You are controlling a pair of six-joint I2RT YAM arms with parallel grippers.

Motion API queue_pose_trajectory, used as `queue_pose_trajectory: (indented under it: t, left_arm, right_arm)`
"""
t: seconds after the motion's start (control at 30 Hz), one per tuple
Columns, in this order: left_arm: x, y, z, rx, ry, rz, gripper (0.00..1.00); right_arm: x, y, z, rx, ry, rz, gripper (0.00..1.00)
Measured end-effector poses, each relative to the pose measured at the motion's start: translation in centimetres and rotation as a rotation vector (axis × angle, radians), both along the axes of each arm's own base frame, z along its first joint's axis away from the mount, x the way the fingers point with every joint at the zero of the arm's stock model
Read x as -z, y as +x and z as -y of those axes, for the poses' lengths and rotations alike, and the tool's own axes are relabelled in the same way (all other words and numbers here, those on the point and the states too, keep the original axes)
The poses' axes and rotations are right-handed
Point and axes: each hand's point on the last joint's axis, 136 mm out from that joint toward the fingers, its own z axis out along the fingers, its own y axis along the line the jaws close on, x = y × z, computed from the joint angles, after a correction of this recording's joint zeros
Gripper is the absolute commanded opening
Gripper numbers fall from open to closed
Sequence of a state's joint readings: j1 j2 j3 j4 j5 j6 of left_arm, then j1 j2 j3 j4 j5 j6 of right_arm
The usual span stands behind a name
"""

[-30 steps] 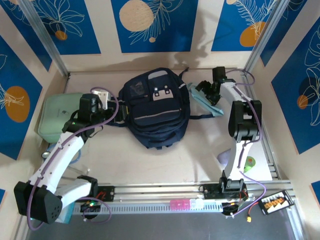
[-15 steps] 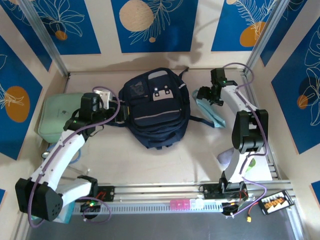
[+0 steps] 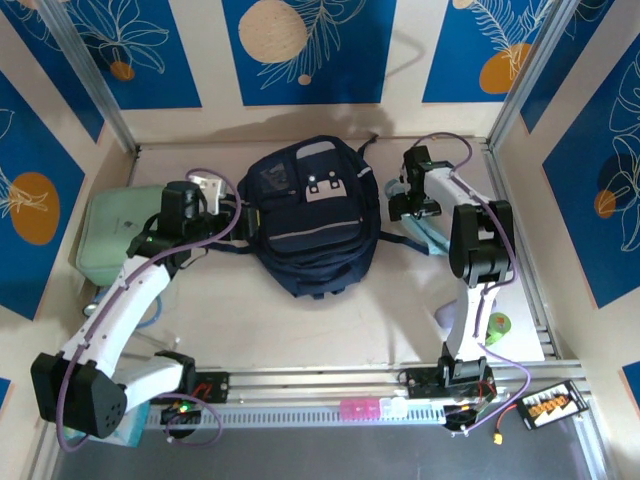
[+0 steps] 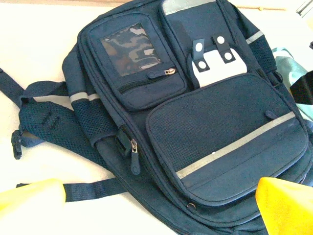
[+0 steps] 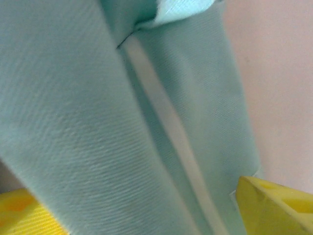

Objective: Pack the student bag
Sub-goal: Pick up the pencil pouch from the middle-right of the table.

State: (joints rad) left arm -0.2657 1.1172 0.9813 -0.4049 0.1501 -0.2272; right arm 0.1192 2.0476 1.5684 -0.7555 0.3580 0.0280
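The pale surface (image 3: 330,330) carries everything. The student bag (image 3: 310,215) lies flat on its back in the middle of it, navy front up and straps trailing to either side. As far as my left wrist view shows, its pockets are zipped. Well off to the left sits the mint-green case (image 3: 115,235). Just beside the bag's right edge lies a folded teal cloth (image 3: 432,235), and I judge that this is the piece I am picking up to pack.

To do this well, I should gather the whole fold between my fingers rather than nip one loose layer, which would let the rest slide out on the lift. I should close squarely across the seam and lift straight up before swinging toward the bag. A compartment will need opening before anything goes in.

My left hand (image 4: 156,205) hovers beside the bag's left flank, spread fully wide and holding nothing. My right hand (image 5: 149,210) is down over the teal cloth. Its yellow fingers (image 5: 279,200) stand far apart with the fabric running between them. I cannot tell whether they press on it or only straddle it.
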Motion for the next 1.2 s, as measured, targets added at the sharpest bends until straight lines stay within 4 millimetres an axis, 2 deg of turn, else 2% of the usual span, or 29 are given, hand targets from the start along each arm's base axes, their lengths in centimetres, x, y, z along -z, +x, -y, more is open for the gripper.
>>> queue_pose_trajectory:
  t: [0.1,0.2,0.3,0.47,0.53,0.63,0.7,0.8,0.97,1.03,1.1,1.2]
  left_arm:
    - [-0.3,0.1,0.1,0.003,-0.004,0.005,1.00]
    - [-0.9,0.2,0.2,0.005,-0.009,0.015,1.00]
    - [-1.2,0.3,0.2,0.006,-0.010,0.021,1.00]
    - [-1.1,0.1,0.4,0.016,-0.016,0.014,1.00]
    - [-1.1,0.1,0.6,0.026,-0.022,0.012,1.00]
    - [-1.4,0.0,1.1,0.050,-0.037,0.001,1.00]
    - [-1.7,0.2,1.7,0.072,-0.049,-0.002,1.00]
    - [-1.7,0.3,3.2,0.132,-0.054,-0.009,1.00]
    - [-1.1,-0.2,7.4,0.295,-0.017,-0.024,1.00]
    - [-0.6,-0.4,9.2,0.364,0.019,-0.036,1.00]
    - [0.0,-0.6,11.1,0.430,0.067,-0.046,1.00]
    - [1.1,-0.9,13.8,0.540,0.166,-0.055,0.96]
  right_arm:
    - [0.1,0.7,0.0,-0.016,0.000,-0.001,0.71]
    - [0.5,1.1,-0.1,-0.032,-0.004,-0.014,0.54]
    - [0.7,1.0,0.0,-0.035,-0.007,-0.022,0.42]
    - [0.6,1.2,0.0,-0.033,-0.009,-0.017,0.14]
    - [0.4,1.2,0.0,-0.022,-0.006,-0.012,0.10]
    - [-0.3,0.9,-0.1,-0.004,0.006,0.012,0.09]
    - [-1.6,0.2,-0.2,0.016,0.027,0.035,0.09]
    - [-5.2,-0.7,-0.5,0.059,0.079,0.118,0.09]
    - [-13.1,-2.9,-2.2,0.138,0.308,0.323,0.09]
    - [-14.9,-4.2,-3.3,0.147,0.415,0.365,0.09]
    - [-15.8,-5.4,-4.3,0.153,0.528,0.377,0.09]
    - [-15.6,-7.2,-5.7,0.171,0.687,0.341,0.09]
